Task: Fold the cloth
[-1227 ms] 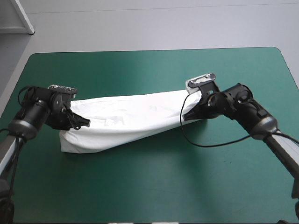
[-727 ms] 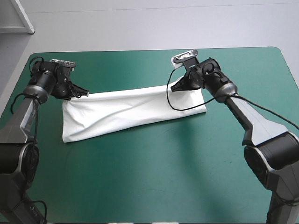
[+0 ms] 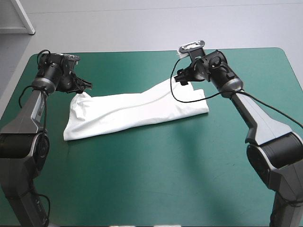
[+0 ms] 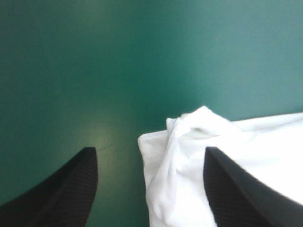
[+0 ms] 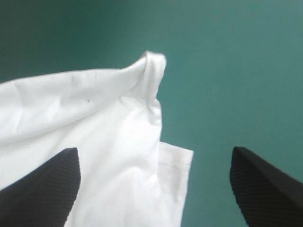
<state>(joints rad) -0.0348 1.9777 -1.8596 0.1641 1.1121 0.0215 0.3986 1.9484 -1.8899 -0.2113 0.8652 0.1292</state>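
One T-shirt (image 3: 137, 111), white, soft cloth, folded into a long narrow band, flat on the table (image 3: 156, 189). The table has a smooth, matte teal-green cover and rounded corners. In the high view the band sits around 11 o'clock from the table centre. Its length runs from a 9 o'clock end to a 2 o'clock end, and its surface is lightly creased with long shallow wrinkles.

Two pincers, four black fingers in all, finely ribbed and fin-shaped.

The left pincer (image 3: 87, 86) is at about 1 o'clock of the band's 9 o'clock end, just beside a bunched corner there. It is spread wide and grips nothing. The right pincer (image 3: 179, 79) is at about 11 o'clock of the band's 2 o'clock end, near a raised corner. It is spread too and pinches nothing. Can't tell from any view whether either touches the cloth.

High view only: the whole band, both arms, and the band wider at its two ends than at its middle.

Left wrist view only: the left pincer (image 4: 150, 149) has its fingers (image 4: 61, 189) far apart. The T-shirt (image 4: 236, 156) corner is heaped in a small crumpled peak ahead of and between them, with a straight cloth edge beside bare cover.

Right wrist view only: the right pincer (image 5: 154, 150) fingers (image 5: 265, 184) are far apart. The T-shirt (image 5: 94, 123) corner is rolled up into a little curl. Two layers show here, the lower one sticking out with a stitched hem.
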